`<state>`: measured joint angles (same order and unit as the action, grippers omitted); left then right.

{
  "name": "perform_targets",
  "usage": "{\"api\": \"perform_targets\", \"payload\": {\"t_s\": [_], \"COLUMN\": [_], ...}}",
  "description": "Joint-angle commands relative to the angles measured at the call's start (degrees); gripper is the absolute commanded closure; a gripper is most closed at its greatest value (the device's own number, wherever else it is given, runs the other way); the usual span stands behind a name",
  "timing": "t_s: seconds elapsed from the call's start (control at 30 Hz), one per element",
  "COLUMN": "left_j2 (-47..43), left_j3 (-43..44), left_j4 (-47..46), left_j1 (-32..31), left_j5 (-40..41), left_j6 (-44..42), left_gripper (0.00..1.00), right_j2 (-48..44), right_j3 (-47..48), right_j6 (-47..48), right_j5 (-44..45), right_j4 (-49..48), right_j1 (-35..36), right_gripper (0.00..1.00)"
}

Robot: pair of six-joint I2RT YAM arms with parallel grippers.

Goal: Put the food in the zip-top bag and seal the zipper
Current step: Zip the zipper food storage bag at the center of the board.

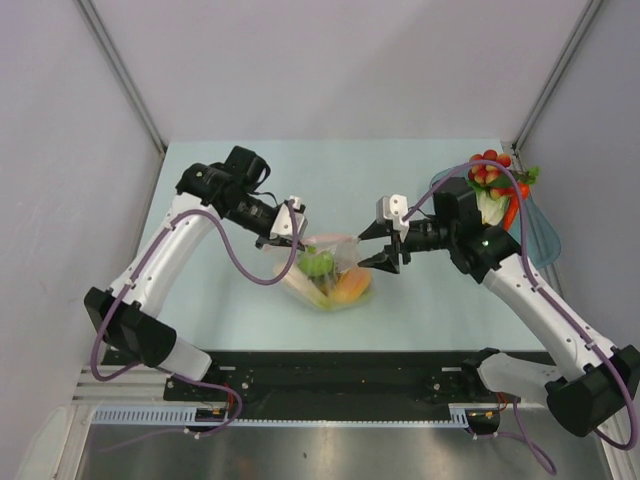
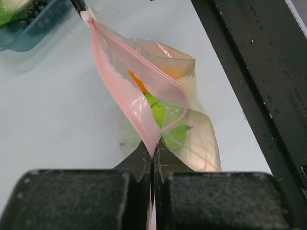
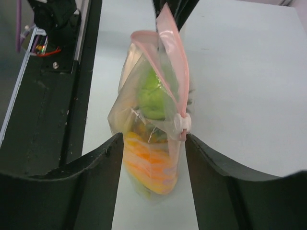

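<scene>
Quick status from my end. One bag (image 1: pixel 335 275) sits in the middle of the overhead view, on the pale table (image 1: pixel 220 300), strung between my two grippers. The left gripper (image 2: pixel 152 163) is pinched all the way closed on one end of the pink zipper (image 2: pixel 117 79); in its own camera the two pads meet with just the strip between them. The right gripper (image 3: pixel 154 136) is spread wide and has hold of nothing, its two fingers standing either side of the bag's other end with the plastic between them. There's one little white slider (image 3: pixel 183 123) on the strip, just beside the right-of-frame finger. I can't tell if it's touching.

The zipper isn't shut along its length. In the left wrist view the two pink edges run together from the far end, then split into a loop in the middle of the frame and meet again at the pads.

Inside the bag I count two items for sure: one green ball (image 3: pixel 152 93) and one orange piece (image 3: pixel 148 165) below it in the right wrist frame. There may be more, but the crinkles hide it.

One teal bowl (image 1: pixel 545 235) sits at the upper right of the overhead frame, partly behind the right arm, with a heap of food in it, including a cluster of small red pieces (image 1: pixel 487 168). They're too bunched up to count.
</scene>
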<state>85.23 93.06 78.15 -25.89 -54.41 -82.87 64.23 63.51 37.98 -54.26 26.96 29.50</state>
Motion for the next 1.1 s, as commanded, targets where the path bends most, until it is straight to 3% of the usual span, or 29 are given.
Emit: {"api": "perform_targets", "payload": {"t_s": [0.0, 0.2, 0.3, 0.4, 0.7, 0.87, 1.0, 1.07], "left_j2": [1.1, 0.6, 0.6, 0.8, 1.5, 1.9, 0.9, 0.3], "left_j3": [2.6, 2.3, 2.0, 1.9, 1.8, 2.0, 2.9, 3.9], "left_j4": [5.7, 5.6, 5.7, 5.7, 5.1, 2.4, -3.8, -4.7], "left_j1": [-0.2, -0.3, -0.2, -0.2, -0.3, -0.1, 0.3, 1.1], "left_j5": [-5.2, -5.4, -5.4, -5.3, -4.4, -3.5, -2.2, -2.9], "left_j6": [0.4, 0.3, 0.3, 0.2, 0.5, 5.7, 15.4, 19.5], "left_gripper": [1.00, 1.00, 1.00, 1.00, 1.00, 0.99, 0.82, 0.66], "right_j2": [1.4, 2.5, 2.3, 0.7, -5.3, -4.6, -3.8, -3.7], "right_j3": [0.4, 0.3, 0.3, 0.4, 4.5, 5.0, 5.0, 5.0], "right_j6": [-14.2, -14.7, -16.1, -17.3, -17.9, -14.6, -12.5, -12.2], "right_j5": [3.1, 6.2, 7.3, 9.0, 12.3, 13.2, 14.2, 14.8], "right_j4": [-9.9, -7.5, -9.2, -11.0, -8.3, -4.3, -1.2, -0.8], "right_j1": [0.9, 2.1, 2.1, 2.1, 2.2, 2.2, 2.4, 2.5], "right_gripper": [0.44, 0.61, 0.75, 0.99, 1.00, 1.00, 1.00, 1.00]}}
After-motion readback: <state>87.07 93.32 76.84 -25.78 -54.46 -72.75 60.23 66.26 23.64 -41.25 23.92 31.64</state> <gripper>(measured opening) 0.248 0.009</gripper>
